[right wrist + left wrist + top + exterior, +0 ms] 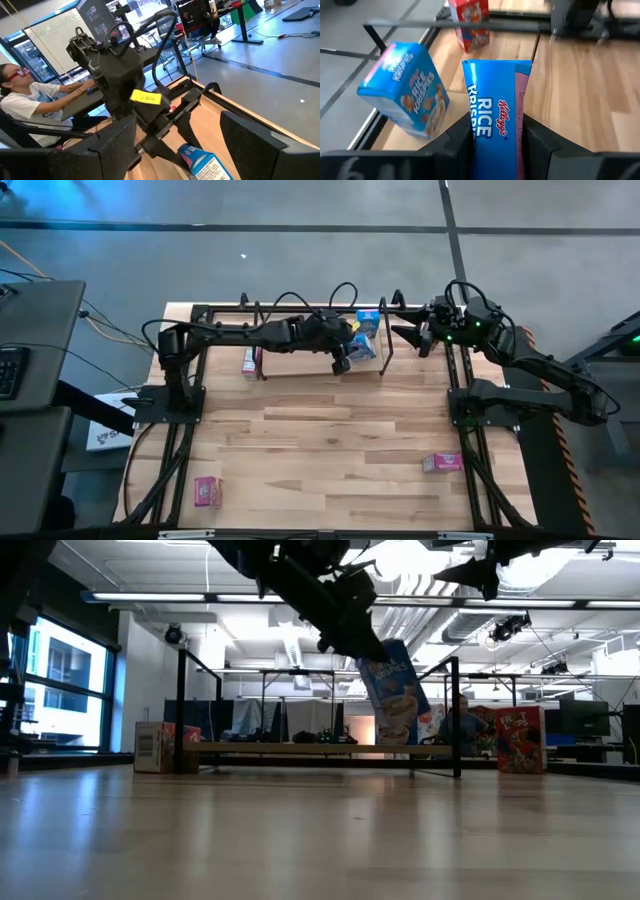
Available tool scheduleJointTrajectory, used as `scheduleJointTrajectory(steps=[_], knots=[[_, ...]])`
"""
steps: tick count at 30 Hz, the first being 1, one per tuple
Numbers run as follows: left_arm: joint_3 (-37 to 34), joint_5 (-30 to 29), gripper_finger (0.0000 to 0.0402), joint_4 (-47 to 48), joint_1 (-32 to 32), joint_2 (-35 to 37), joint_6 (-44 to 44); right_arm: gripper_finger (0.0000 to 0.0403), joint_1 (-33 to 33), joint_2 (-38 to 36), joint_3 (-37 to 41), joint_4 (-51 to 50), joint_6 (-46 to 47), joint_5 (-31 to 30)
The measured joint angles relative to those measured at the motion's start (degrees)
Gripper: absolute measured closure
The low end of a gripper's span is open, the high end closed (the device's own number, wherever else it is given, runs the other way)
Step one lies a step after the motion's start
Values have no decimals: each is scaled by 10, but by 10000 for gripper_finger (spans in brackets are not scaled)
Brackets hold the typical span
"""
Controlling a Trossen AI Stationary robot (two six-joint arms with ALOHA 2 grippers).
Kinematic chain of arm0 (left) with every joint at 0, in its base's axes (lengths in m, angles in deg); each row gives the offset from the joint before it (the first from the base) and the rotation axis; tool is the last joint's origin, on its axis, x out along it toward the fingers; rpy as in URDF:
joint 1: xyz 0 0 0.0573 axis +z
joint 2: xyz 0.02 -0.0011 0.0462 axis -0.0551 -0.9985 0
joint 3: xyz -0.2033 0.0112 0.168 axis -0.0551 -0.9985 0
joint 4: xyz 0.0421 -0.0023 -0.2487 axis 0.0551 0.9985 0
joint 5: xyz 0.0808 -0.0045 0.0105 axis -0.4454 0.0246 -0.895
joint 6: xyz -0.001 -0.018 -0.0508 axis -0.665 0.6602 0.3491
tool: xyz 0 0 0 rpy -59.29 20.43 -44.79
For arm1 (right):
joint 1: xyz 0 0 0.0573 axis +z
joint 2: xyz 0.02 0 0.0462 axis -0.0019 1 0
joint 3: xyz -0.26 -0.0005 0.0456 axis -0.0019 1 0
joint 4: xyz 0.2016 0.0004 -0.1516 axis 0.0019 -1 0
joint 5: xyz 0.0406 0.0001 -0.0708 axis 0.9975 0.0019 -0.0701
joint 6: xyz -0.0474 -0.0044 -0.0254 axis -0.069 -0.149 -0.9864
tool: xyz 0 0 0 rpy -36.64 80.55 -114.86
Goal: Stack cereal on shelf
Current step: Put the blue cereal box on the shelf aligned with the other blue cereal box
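Observation:
My left gripper [343, 363] reaches over the shelf [300, 308] at the table's far edge, shut on a blue cereal box [362, 348]. In the low view the gripper [350, 635] is above the shelf's board [300, 750] and the box [395, 700] slants below it. A second blue box [402, 95] sits on the shelf just beyond, also in the high view [368, 320]. A pink box [250, 360] stands at the shelf's left end. My right gripper [412, 337] hovers open to the right of the shelf, raised [470, 575]. My left gripper [495, 145] pinches the blue box between its two fingers, one on each broad face, at the box's upper end [492, 127]. The fingers come slanting down from the table's left. The box hangs tilted below them. I cannot tell whether its lower end [405, 740] touches the board.
Two pink boxes lie on the near half of the table, one near left [207, 492], one near right [442, 463]. A red box [520, 753] stands past the shelf's right post. A seated person [30, 100] is in the room beyond the table.

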Motion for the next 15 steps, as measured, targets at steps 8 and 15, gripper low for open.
scheduleJointTrajectory(steps=[8, 15], knots=[[0, -2, 286, 9, 2, -17, -22, 123, 0, 0, 0, -1, 0, 0], [-1, -4, 286, 12, 6, -21, -18, 123, 0, 2, 0, -1, 0, -2]])
